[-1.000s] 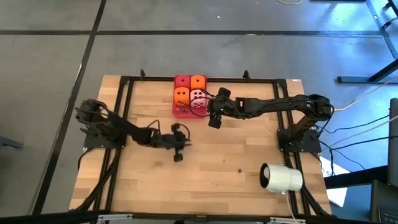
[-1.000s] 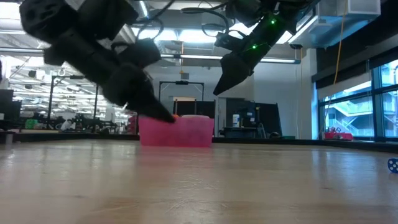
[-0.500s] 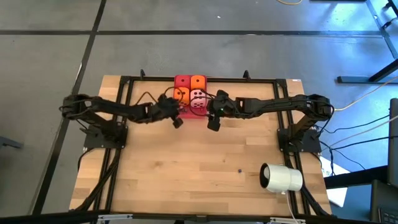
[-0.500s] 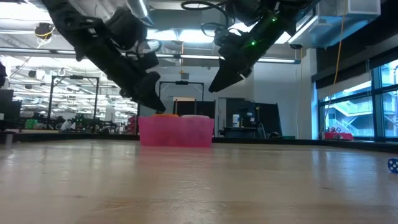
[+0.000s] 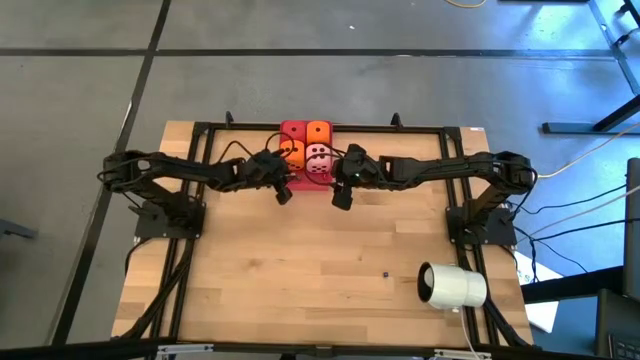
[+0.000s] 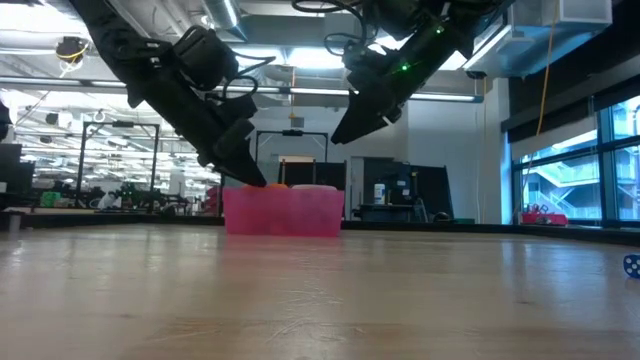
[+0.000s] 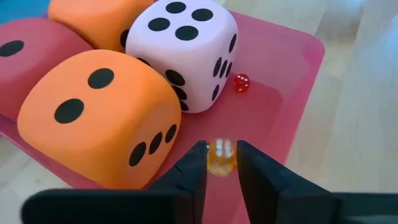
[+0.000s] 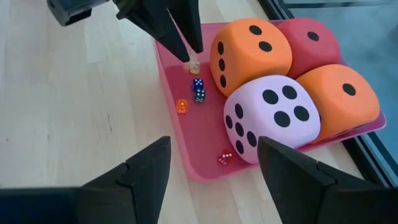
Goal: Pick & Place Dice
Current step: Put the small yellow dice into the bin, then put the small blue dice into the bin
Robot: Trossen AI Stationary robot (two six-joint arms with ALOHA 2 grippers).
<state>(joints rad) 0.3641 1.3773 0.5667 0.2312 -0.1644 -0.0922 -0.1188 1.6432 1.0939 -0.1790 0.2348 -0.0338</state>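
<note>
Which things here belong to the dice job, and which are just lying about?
Job: left end effector, letting go of tiny amber die; pink tray; tiny red die; two tiny blue dice; four foam dice; blue die on the table.
Lying about: white cylinder.

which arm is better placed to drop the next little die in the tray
Left. The left gripper is letting go of a tiny yellow die right above the pink tray. The right gripper is open, empty and hovering beside the tray.

Matt foam-like dice [image 7: 186, 43] sit on glossy plastic tray [image 7: 280, 99] (wooden table [image 5: 330, 270]).
</note>
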